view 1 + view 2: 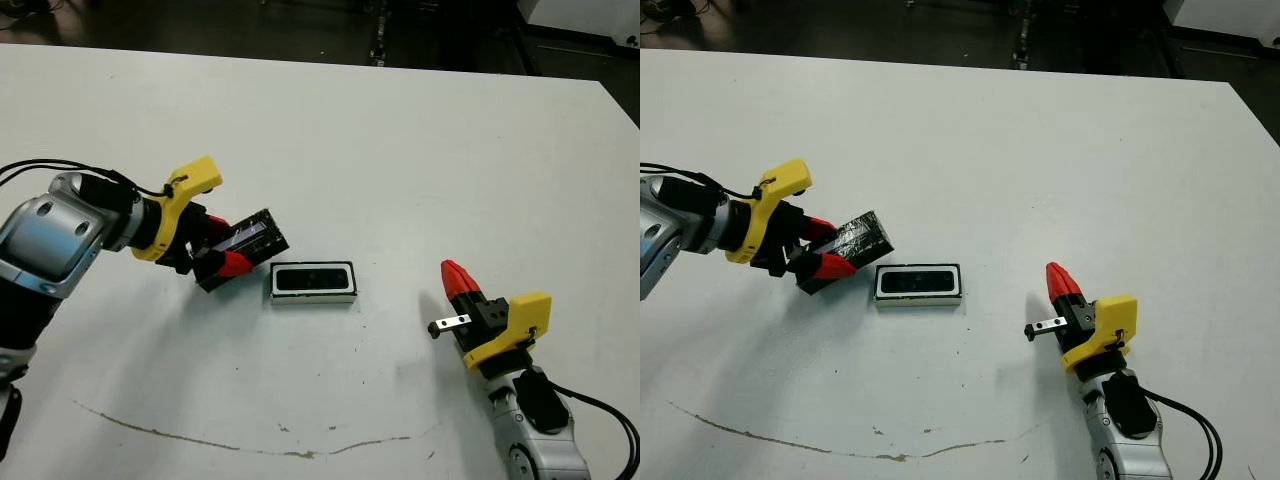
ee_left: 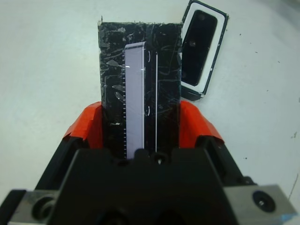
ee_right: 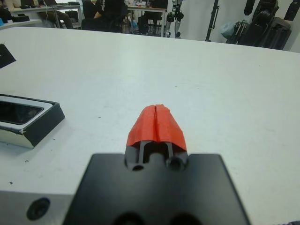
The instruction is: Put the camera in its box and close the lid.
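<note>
Nearest to us, a thin brownish scuff line (image 1: 250, 445) curves across the front of the white counter (image 1: 400, 150). Just beyond it on our right side, our right end effector (image 1: 457, 281) hovers over bare counter with its two red fingertips pressed together and nothing between them; the right wrist view shows the tips meeting along a single seam. Its yellow bracket (image 1: 510, 330) and a black cable (image 1: 600, 415) trail back toward the near edge.

Farther in, near the middle of the counter, lies the box (image 1: 313, 283), a shallow tray with white sides and a thin dark rim, resting flat with its long side across our view. The camera (image 1: 312, 280) sits inside it, a black oblong filling most of the white lining. The box stands uncovered.

Just to the left of the box, our left end effector (image 1: 222, 252) is pinching the lid (image 1: 248, 243), a glossy black cover flecked with silver. In the left wrist view the red fingers (image 2: 89, 131) clamp the lid's two long edges, and a pale stripe runs lengthwise down its top. The lid is tilted and lifted off the counter, its far corner close to the box's left end but apart from it.

Beyond the counter's far edge, the right wrist view shows seated people (image 3: 108, 11) and dark equipment stands (image 3: 262, 23) in the background.
</note>
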Controlling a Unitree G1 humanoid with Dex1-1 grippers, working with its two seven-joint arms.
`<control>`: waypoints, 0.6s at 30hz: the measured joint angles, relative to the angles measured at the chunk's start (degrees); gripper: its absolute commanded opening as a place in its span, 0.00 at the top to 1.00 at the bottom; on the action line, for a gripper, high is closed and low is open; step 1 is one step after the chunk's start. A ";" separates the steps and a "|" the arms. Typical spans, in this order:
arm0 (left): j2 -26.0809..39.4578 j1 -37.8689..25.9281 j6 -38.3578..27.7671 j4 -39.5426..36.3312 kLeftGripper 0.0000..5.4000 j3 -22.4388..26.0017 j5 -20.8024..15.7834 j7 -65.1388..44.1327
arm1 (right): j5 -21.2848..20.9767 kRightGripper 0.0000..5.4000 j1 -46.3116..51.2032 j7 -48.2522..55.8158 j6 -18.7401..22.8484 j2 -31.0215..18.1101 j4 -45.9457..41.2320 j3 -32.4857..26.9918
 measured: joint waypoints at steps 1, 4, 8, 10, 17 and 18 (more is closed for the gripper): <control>-0.24 0.12 -0.32 0.14 0.42 -0.11 -0.01 -0.08 | 0.00 1.00 0.00 0.01 0.00 0.00 0.00 0.00; -0.93 0.16 -0.37 0.32 0.42 -0.29 -0.03 -0.10 | 0.04 1.00 0.00 0.02 0.00 0.00 0.01 0.00; -1.09 0.16 -0.41 0.31 0.42 -0.35 -0.03 -0.12 | 0.03 1.00 0.00 0.01 0.00 0.00 0.00 0.00; -1.38 0.16 -0.43 0.44 0.42 -0.36 -0.13 -0.22 | 0.04 1.00 0.00 0.01 0.00 0.00 0.00 0.00; -3.13 0.11 -2.47 1.99 0.42 -1.63 0.13 -0.88 | 0.02 1.00 0.00 0.01 0.00 0.00 0.00 0.00; -3.24 0.09 -2.91 2.26 0.42 -1.80 0.20 -0.95 | 0.02 1.00 0.00 0.01 0.00 0.00 0.00 0.00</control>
